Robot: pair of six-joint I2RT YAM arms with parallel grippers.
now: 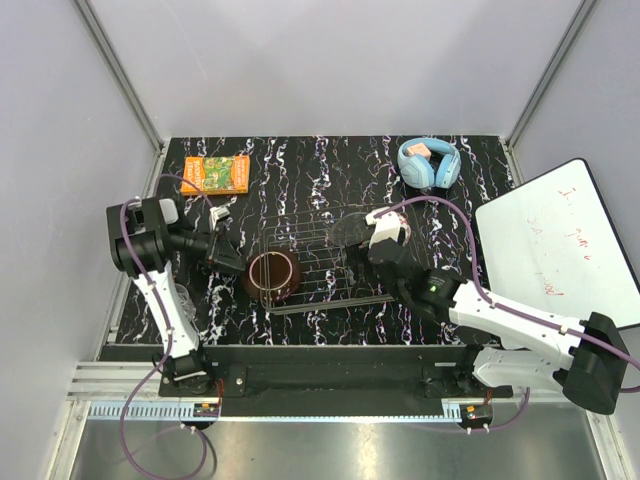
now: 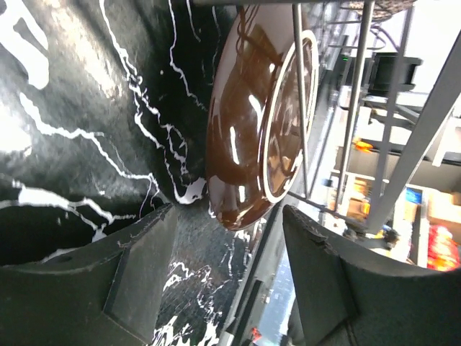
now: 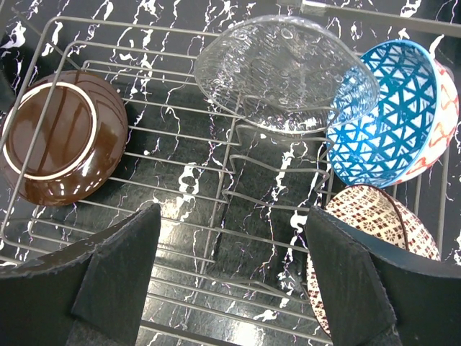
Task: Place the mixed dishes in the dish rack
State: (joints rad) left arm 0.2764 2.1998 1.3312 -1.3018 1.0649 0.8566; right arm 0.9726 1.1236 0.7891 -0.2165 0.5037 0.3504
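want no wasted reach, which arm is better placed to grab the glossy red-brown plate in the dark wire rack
Probably left: left gripper, open, faces the glossy red-brown plate up close; right gripper hangs open nearer the blue patterned bowl.

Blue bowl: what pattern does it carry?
The bowl bears white triangles on blue; right wrist view shows it best.

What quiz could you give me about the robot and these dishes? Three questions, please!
1. True or false: the right gripper is holding the clear glass bowl.
2. Which thing lies outside the dish rack? A) blue patterned bowl B) light blue headphones C) beige patterned bowl
3. Which dish is nearest the left gripper?

Key: 1 false, its jaws are open and empty; 2 B; 3 the glossy red-brown plate.
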